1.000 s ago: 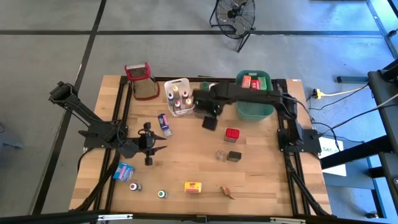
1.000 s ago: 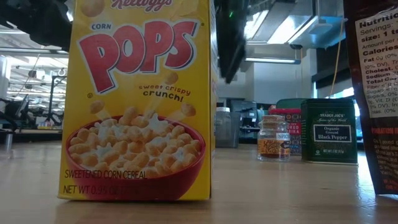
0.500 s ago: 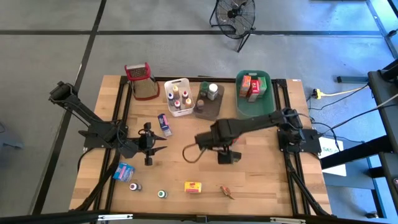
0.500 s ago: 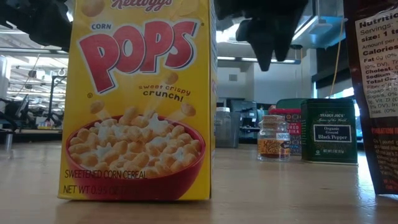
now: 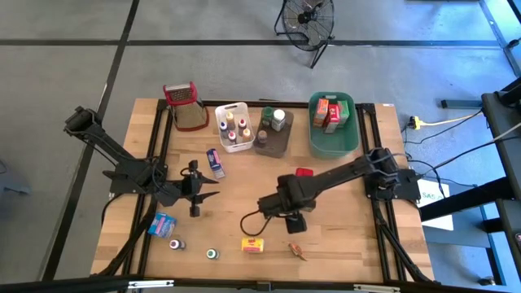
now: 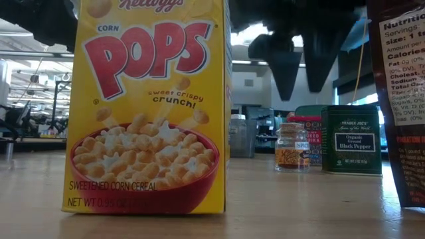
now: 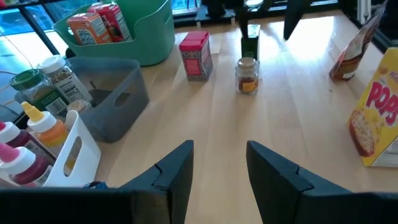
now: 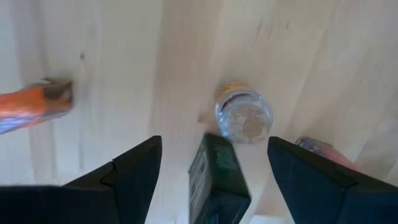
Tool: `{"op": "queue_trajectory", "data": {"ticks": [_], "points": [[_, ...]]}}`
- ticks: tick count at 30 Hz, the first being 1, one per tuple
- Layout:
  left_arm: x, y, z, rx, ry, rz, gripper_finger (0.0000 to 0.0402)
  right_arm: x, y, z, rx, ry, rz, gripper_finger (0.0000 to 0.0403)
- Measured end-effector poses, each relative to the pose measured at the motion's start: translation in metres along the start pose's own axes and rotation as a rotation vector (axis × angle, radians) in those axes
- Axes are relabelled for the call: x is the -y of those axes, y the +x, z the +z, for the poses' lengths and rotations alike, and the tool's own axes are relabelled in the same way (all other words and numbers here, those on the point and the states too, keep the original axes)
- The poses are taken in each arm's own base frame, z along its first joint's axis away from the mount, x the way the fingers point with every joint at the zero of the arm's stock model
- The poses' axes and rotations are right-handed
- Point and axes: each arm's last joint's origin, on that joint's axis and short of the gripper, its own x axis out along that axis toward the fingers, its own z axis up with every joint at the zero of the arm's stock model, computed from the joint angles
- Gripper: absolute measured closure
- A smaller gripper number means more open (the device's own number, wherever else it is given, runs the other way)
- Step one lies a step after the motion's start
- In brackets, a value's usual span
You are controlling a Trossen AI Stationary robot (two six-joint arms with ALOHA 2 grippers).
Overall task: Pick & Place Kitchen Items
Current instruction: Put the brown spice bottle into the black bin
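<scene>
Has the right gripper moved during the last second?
Yes. The right gripper has swung from beside the green tub toward the table's near edge, over the pepper tin.

Green tub (image 5: 334,140), red-topped mesh grater (image 5: 187,108), floor fan (image 5: 308,19)

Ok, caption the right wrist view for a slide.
Open right gripper poised above the dark green tin beside a clear spice jar.

You get even, bright overhead light on the table (image 5: 342,236), with soft shadows. Ceiling lamps glare behind the cereal box (image 6: 149,106). The tin (image 8: 217,174) and jar (image 8: 244,117) look blurred.
</scene>
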Motion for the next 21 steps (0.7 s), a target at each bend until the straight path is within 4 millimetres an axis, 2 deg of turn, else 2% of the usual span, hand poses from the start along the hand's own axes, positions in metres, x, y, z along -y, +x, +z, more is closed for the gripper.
{"op": "queue_trajectory", "data": {"ticks": [8, 21], "points": [[0.000, 0.000, 0.000, 0.002, -0.002, -0.001, 0.0258, 0.009, 0.022, 0.000, 0.005, -0.026, -0.048, 0.0107], [0.000, 0.000, 0.002, 0.014, -0.012, 0.000, 0.0258, 0.011, 0.043, -0.003, 0.008, -0.053, -0.050, 0.0107]]}}
